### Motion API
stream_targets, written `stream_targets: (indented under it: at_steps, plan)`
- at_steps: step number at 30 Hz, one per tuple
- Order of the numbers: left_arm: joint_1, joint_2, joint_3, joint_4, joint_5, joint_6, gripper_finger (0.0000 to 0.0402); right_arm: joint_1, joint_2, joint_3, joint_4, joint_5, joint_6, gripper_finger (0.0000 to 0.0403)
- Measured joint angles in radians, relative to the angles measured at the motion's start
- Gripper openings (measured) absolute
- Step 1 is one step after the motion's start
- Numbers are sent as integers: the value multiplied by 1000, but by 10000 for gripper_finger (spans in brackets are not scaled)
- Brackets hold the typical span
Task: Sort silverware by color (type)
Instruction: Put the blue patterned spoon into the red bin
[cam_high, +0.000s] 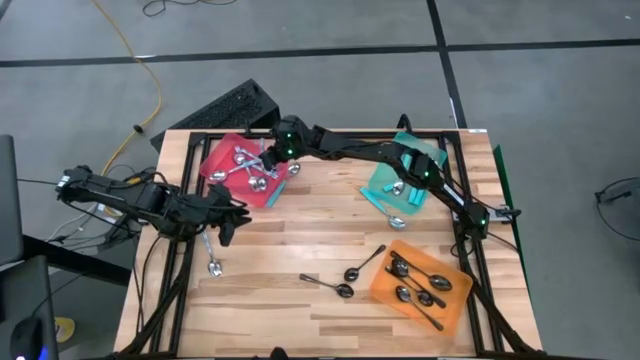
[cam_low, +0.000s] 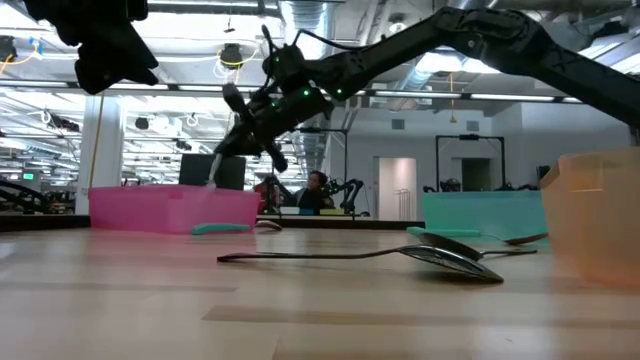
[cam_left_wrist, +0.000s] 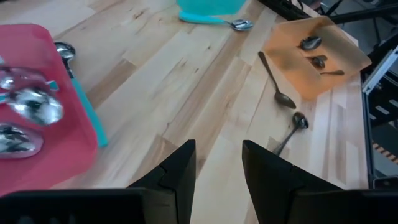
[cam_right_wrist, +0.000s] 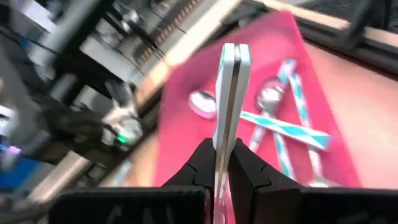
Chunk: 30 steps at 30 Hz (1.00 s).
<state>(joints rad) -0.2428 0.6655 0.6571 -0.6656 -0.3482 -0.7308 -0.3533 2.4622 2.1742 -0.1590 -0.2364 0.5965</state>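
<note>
Over red tray (cam_high: 222, 160): right gripper (cam_high: 268, 160) fingers pinching silver spoon (cam_right_wrist: 227, 93) | left gripper (cam_high: 238, 215) fingers spread, empty, above surface (cam_high: 300, 230) beside tray

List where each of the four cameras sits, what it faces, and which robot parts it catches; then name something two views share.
High: overhead, straight down on the table; both arms.
Low: tabletop height, level across a black spoon; right arm overhead.
Left wrist: behind the open left gripper, facing the orange tray.
Right wrist: behind the right gripper, shut on a silver spoon, above the red tray.
Shared: high and left wrist both show the orange tray.
</note>
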Motion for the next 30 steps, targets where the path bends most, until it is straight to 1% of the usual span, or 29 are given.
stream_targets:
  at_steps: [3,7,10,12,15,18,25,30]
  plan:
    - [0,0,0,0,-14,0,114,10,0,0,-29,2,-45,41]
    - [0,0,0,0,-31,-8,114,22,0,0,-6,26,-56,41]
    - [0,0,0,0,-33,-14,114,19,4,0,-6,33,-57,41]
    - [0,1,0,1,-33,-17,114,17,25,2,27,32,-52,41]
    - [0,2,0,-1,-33,-22,114,18,36,-4,3,24,-30,41]
    - [0,2,0,-4,-33,-24,114,27,54,2,40,41,-41,41]
    - [0,2,0,-9,-41,-25,114,22,80,0,58,26,4,41]
    - [0,2,0,-12,-59,-25,114,24,79,0,52,43,-25,41]
